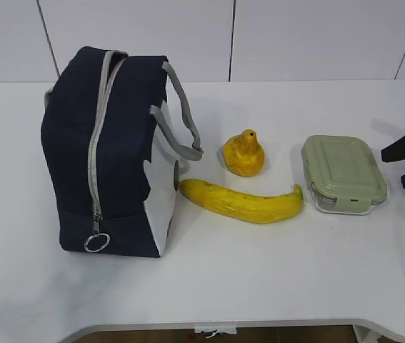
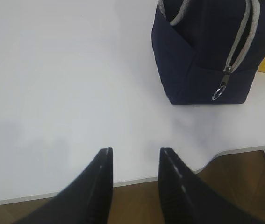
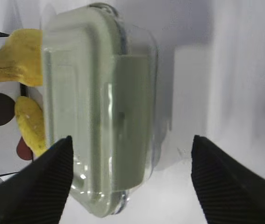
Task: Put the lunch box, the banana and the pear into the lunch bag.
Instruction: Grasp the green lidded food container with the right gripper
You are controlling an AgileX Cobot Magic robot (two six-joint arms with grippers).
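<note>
Flanking lunch box (image 3: 99, 116): spread right pincer (image 3: 131, 154)

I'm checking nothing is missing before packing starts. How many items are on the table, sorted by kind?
Fruit: 2, the banana and the pear
Containers: 1, the lunch box
Bags: 1, the lunch bag
Total: 4

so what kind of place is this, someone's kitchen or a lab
Most likely a lab or test bench, not a kitchen: a bare white table, plain white panelled wall behind, and only staged items, a lunch bag, banana, pear and lunch box.
</note>
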